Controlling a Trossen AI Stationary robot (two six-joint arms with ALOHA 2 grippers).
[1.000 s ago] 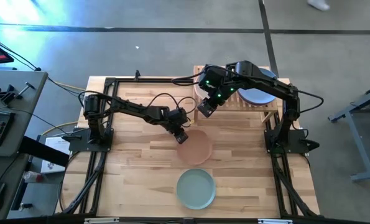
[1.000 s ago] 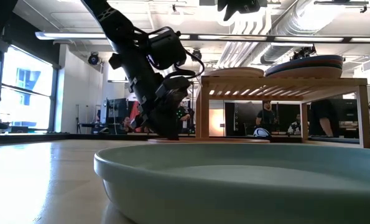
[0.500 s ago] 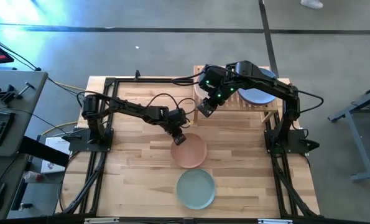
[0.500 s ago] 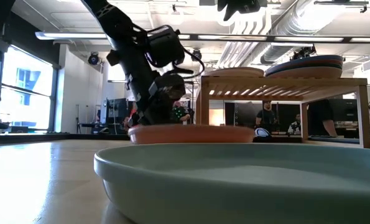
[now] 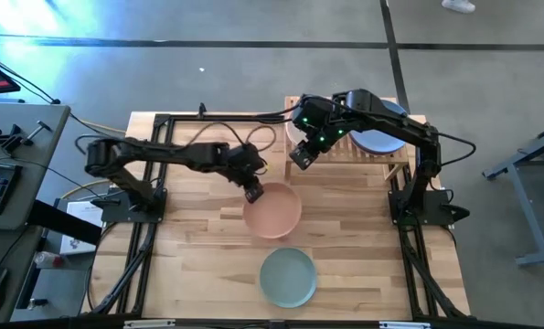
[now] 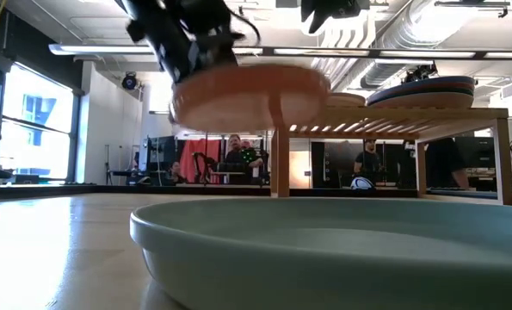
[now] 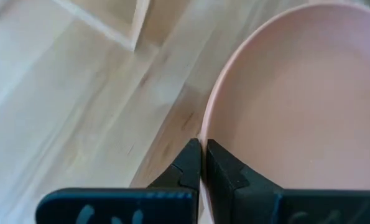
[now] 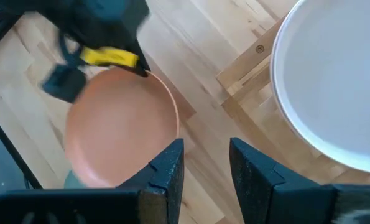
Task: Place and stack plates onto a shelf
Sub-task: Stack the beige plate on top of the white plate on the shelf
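Note:
My left gripper point(image 5: 253, 192) is shut on a salmon plate point(image 5: 273, 209), which hangs in the air above the middle of the table, about as high as the shelf's top in the low view point(image 6: 247, 95). A mint plate point(image 5: 287, 277) lies flat on the table near the front edge. The wooden shelf point(image 5: 343, 149) stands at the far right. It carries a pale plate point(image 8: 334, 81) on its left half and a stack topped by a light blue plate point(image 5: 381, 139) on its right half. My right gripper point(image 5: 301, 157) hangs open, holding nothing, high over the shelf's left end. My left gripper pinches the salmon plate's rim point(image 7: 201, 140) on the side toward the table's left, one finger point(image 7: 225, 171) on the inner face and the other on the outer side. The fingers slant down from the left. The plate is lifted clear of the table, roughly level.
The black arm frames run along the table's left and right sides. The tabletop point(image 5: 198, 247) between the mint plate and the left frame is bare wood. People and equipment show in the room beyond the far edge in the low view.
My left gripper has risen and drawn a little toward the table's left and far edges, carrying the salmon plate. The plate lay flat on the table a second ago and now hangs clear of it, up at shelf-top height.

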